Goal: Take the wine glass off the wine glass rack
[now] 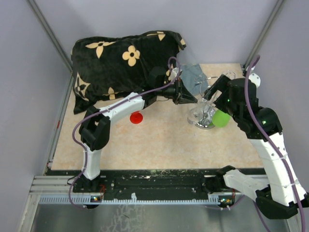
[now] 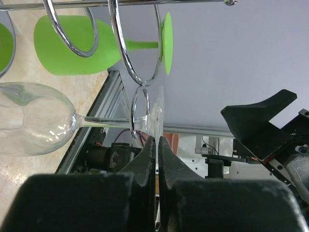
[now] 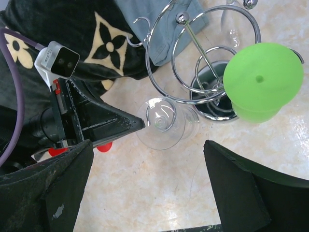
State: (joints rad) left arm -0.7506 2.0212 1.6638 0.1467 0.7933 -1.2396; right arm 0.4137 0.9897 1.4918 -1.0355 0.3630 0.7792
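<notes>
Left hand (image 2: 157, 142) pinching the clear wine glass (image 2: 34, 121), right hand (image 3: 148, 147) wide open

The left hand is squeezed almost fully closed on the rim of the glass's foot. The glass hangs bowl-down by its stem in a loop on the left side of the wine glass rack (image 1: 205, 124), far right on the desk (image 1: 159, 145). The right hand hovers spread above the rack, holding nothing (a green glass (image 3: 263, 77) hangs on the rack's right side).

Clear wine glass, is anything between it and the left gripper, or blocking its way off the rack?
Nothing between: the left gripper pinches the clear wine glass at its foot. A loop of the rack encircles the stem; the green glass hangs beside.
</notes>
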